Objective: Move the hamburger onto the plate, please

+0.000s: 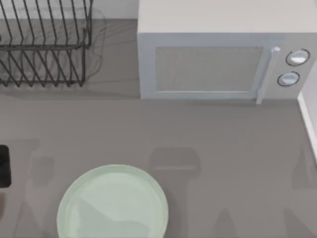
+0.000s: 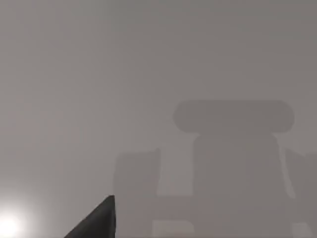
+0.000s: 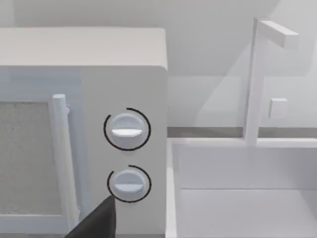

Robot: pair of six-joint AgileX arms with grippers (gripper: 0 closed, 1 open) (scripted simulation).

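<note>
While well apart from the microwave (image 1: 208,64), plate (image 1: 113,206) front-left; left gripper (image 2: 97,221), right gripper (image 3: 97,221) widths untellable.

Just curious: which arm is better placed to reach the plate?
Probably the left arm, at the left edge of the table near the plate; the right arm's camera faces the microwave and sink.
</note>
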